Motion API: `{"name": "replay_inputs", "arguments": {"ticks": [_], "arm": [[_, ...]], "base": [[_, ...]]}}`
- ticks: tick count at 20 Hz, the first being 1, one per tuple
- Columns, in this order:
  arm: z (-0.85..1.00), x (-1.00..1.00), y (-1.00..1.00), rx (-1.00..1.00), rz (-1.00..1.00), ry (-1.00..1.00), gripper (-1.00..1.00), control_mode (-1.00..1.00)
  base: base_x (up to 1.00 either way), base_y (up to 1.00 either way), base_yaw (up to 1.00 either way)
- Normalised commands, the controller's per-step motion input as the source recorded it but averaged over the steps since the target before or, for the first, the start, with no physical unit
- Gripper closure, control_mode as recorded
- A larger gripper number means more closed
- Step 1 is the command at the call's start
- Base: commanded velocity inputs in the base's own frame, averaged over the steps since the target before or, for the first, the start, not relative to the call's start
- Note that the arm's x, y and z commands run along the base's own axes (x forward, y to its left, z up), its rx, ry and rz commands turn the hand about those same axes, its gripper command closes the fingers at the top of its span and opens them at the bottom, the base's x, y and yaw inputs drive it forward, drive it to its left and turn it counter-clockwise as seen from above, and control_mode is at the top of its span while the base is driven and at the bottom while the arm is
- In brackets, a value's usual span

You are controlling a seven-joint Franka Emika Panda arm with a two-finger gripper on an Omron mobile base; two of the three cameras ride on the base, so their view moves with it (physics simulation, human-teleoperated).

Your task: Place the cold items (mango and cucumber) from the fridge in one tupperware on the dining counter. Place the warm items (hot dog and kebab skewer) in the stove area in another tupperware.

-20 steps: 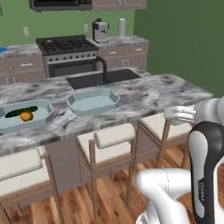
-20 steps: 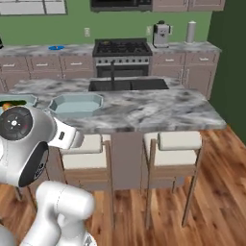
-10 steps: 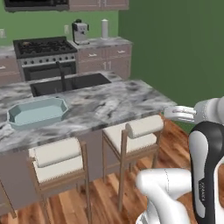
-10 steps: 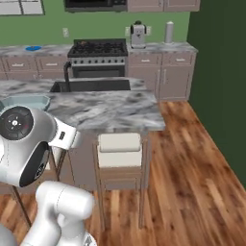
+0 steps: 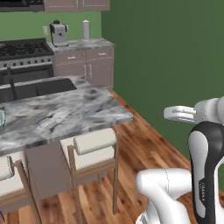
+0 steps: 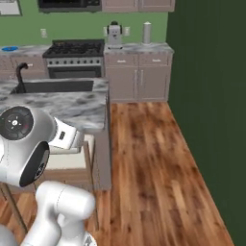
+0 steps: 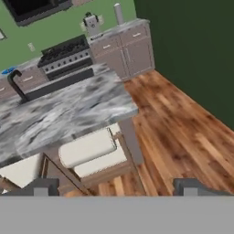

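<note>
Gripper [image 7: 114, 186] — hanging wide open, carrying nothing; hot dog likely handling soft — gripping across the bun's middle advised.

The bench [image 5: 65, 116] is grey-white marbled stone, veined in darker grey. The stools [image 5: 94, 146] have pale cream cushions on brown wooden frames. The floor [image 6: 153, 168] is reddish-brown wood planks with a streaky grain. The side wall [image 6: 211, 81] is dark green, the back wall [image 6: 29, 26] a lighter green. The stove [image 6: 74, 53] is black on top with a steel front. The cabinets [image 6: 137, 77] are dull grey-brown. The claw [image 7: 116, 187] has dark grey tips.
</note>
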Motion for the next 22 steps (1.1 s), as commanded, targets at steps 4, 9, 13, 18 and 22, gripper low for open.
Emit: {"name": "replay_inputs", "arguments": {"ticks": [4, 9, 13, 18, 22], "arm": [[0.00, 0.00, 0.00, 0.00, 0.00, 0.00, -1.00, 1.00], [0.00, 0.00, 0.00, 0.00, 0.00, 0.00, -1.00, 1.00], [0.00, 0.00, 0.00, 0.00, 0.00, 0.00, -1.00, 1.00], [0.00, 0.00, 0.00, 0.00, 0.00, 0.00, -1.00, 1.00], [0.00, 0.00, 0.00, 0.00, 0.00, 0.00, -1.00, 1.00]], "base": [[0.54, -1.00, 0.00], [0.80, -1.00, 0.03], [0.99, -0.97, 0.24], [1.00, -0.74, 0.62], [1.00, -0.57, 0.89]]}}
